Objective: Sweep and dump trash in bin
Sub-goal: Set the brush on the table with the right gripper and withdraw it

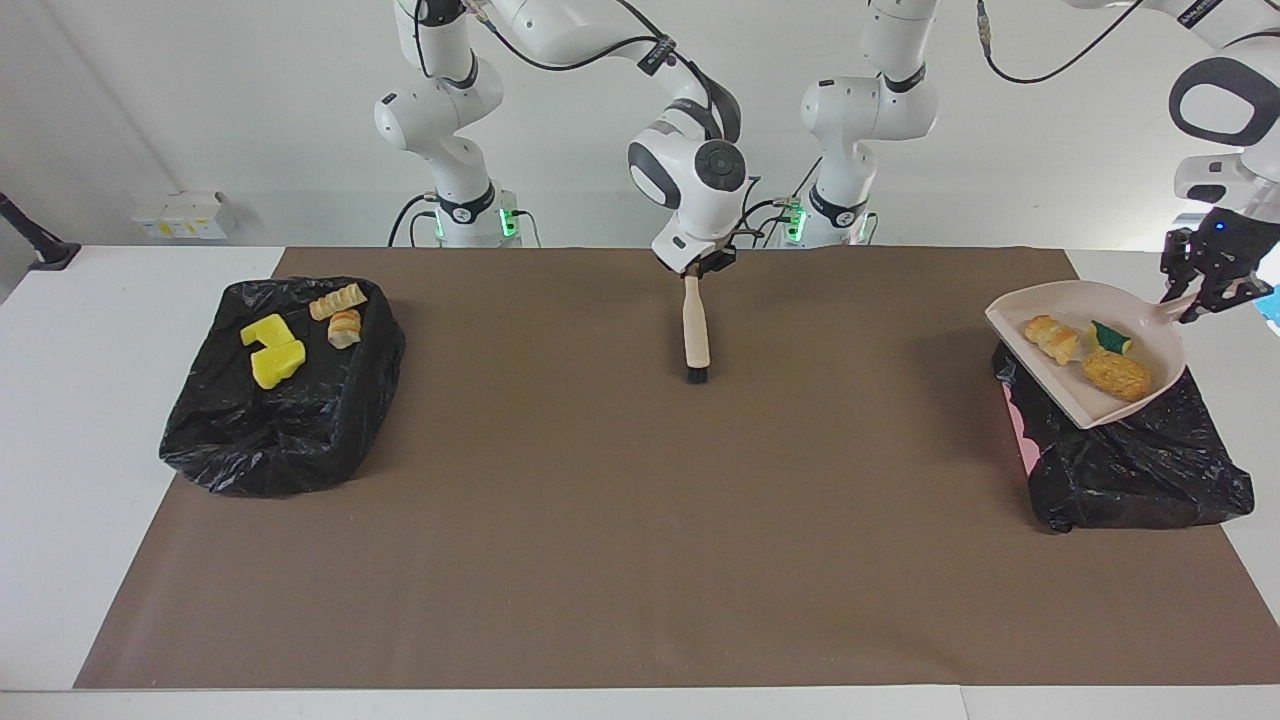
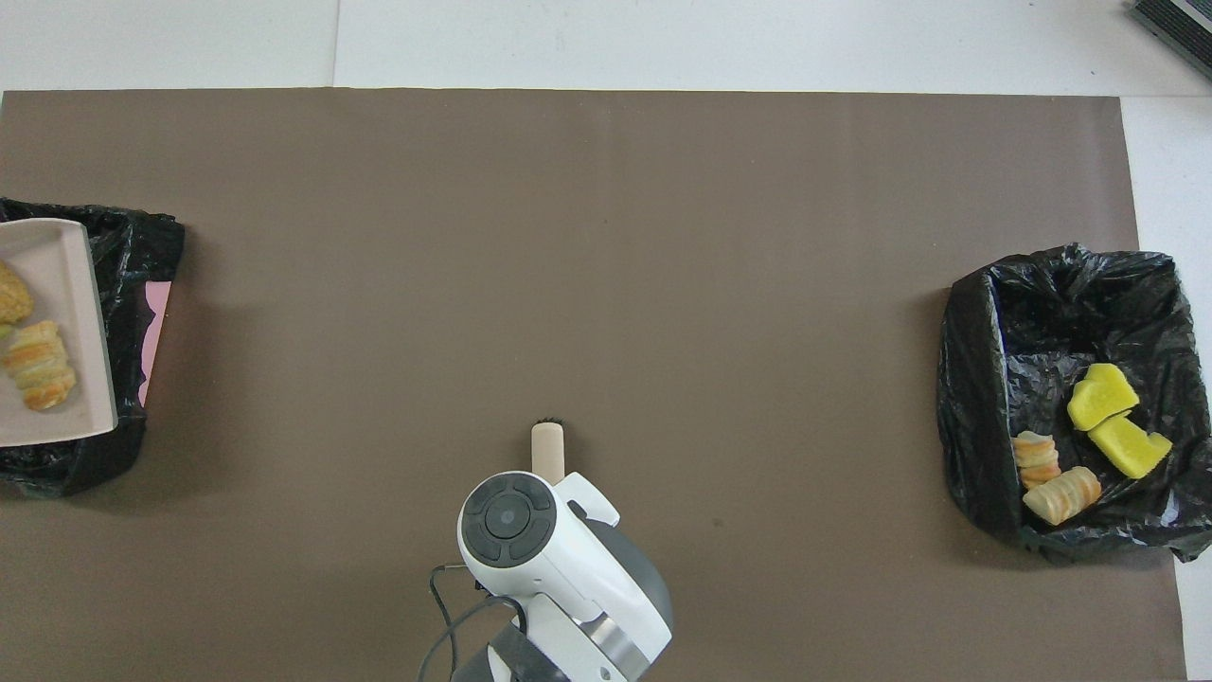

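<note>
My left gripper (image 1: 1213,278) is shut on the handle of the beige dustpan (image 1: 1060,300), which it holds tilted over the black-bagged bin (image 1: 1130,470) at the left arm's end of the table. In the pan lie trash pieces: a bread-like lump (image 1: 1050,338), a green-and-yellow wedge (image 1: 1110,338) and an orange-brown lump (image 1: 1117,373). The overhead view shows the pan (image 2: 57,275) with a lump (image 2: 38,365) over that bin (image 2: 133,246). My right gripper (image 1: 697,270) is at the handle end of the brush (image 1: 695,330), whose black bristles point away from the robots; the arm hides the gripper from overhead, where only the brush (image 2: 548,450) shows.
A second black-bagged bin (image 1: 280,440) stands at the right arm's end of the table. It holds two yellow sponge bits (image 1: 272,350) and two bread-like lumps (image 1: 340,315). A brown mat (image 1: 640,550) covers the table between the bins.
</note>
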